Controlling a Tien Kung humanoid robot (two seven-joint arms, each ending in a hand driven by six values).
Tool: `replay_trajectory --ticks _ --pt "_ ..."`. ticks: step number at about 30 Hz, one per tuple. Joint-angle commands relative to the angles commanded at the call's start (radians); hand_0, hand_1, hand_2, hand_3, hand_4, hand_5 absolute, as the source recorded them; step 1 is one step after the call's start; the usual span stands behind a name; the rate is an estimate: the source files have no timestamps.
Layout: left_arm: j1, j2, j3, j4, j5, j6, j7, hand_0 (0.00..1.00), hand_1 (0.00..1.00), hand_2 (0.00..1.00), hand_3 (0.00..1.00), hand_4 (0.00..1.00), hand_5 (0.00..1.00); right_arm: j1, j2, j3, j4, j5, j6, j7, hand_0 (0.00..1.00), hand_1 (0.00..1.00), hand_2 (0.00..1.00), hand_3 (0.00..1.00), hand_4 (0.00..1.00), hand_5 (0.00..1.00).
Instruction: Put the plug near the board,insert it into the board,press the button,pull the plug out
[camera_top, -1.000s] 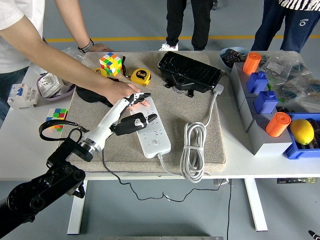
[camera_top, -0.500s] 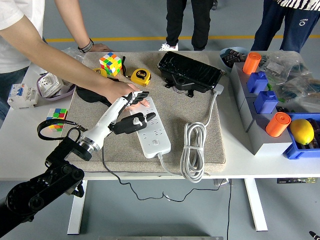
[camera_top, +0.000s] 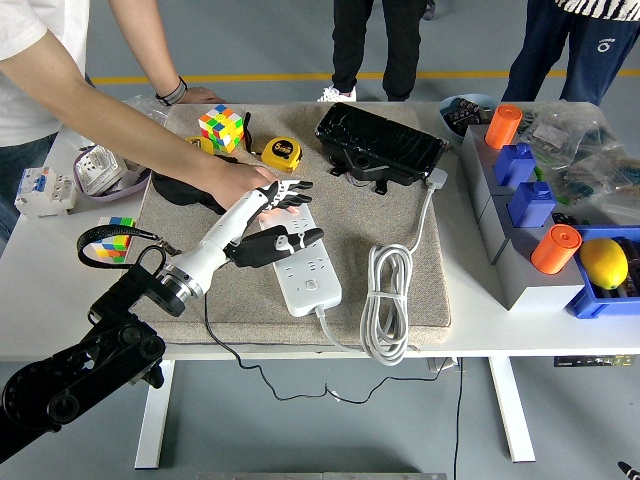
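Head view. White board (camera_top: 303, 259) lies left of centre on a beige mat (camera_top: 400, 290), long axis running from upper left to lower right. Its white cable (camera_top: 388, 305) sits coiled just right of it.

Left hand (camera_top: 268, 228) comes in from the lower left and rests over the board's upper half. Fingers straight and spread apart above a black plug (camera_top: 265, 252); the plug sits at the board's left edge, touching or just above it, cannot tell which. Whether the prongs are seated cannot be told. A thin black cord (camera_top: 225, 345) trails from the hand toward the table's near edge and hangs below it.

A person's hand (camera_top: 240, 182), reaching from the upper left, lies at the board's far end, right against the robot's fingers.

Behind: cube (camera_top: 221, 128), yellow tape measure (camera_top: 281, 153), black case (camera_top: 381, 143). Right arm out of frame.
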Motion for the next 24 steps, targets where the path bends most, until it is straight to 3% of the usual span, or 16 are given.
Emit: replay_trajectory --ticks 1,6,7,12,13,18,24 --pt "-0.001 0.004 -0.001 -0.008 0.009 -0.012 0.014 0.292 0.346 0.295 0.799 0.907 0.334 0.000 0.000 0.000 0.000 0.000 0.000 0.000 0.603 0.611 0.600 0.549 0.952 0.381" --pt "-0.011 0.029 -0.017 -0.082 0.111 -0.157 0.173 0.292 0.346 0.295 0.799 0.907 0.334 0.000 0.001 0.000 0.000 -0.001 0.000 0.000 0.603 0.611 0.600 0.549 0.952 0.381" --pt "-0.012 0.033 -0.018 -0.091 0.119 -0.185 0.204 0.126 0.189 0.209 0.839 0.647 0.034 0.000 0.001 0.000 0.000 -0.002 0.000 0.000 0.597 0.612 0.600 0.549 0.952 0.382" --pt "-0.026 0.041 -0.014 -0.114 0.130 -0.296 0.310 0.126 0.189 0.209 0.839 0.647 0.034 0.002 0.000 0.001 0.000 -0.002 0.001 0.000 0.597 0.612 0.600 0.549 0.952 0.382" --pt "-0.029 0.041 -0.010 -0.114 0.129 -0.315 0.330 0.071 0.098 0.134 0.867 0.736 0.002 0.002 0.000 0.001 0.000 -0.002 0.001 0.000 0.597 0.611 0.600 0.550 0.952 0.382" --pt "-0.041 0.041 0.020 -0.105 0.135 -0.403 0.433 0.071 0.098 0.134 0.867 0.736 0.002 0.002 0.000 0.002 0.000 -0.002 0.001 0.000 0.597 0.611 0.600 0.550 0.952 0.382" --pt "-0.047 0.040 0.042 -0.098 0.146 -0.424 0.465 0.059 0.097 0.130 0.876 0.740 0.002 -0.001 -0.001 0.001 0.001 -0.002 0.001 0.000 0.599 0.612 0.600 0.549 0.951 0.381"
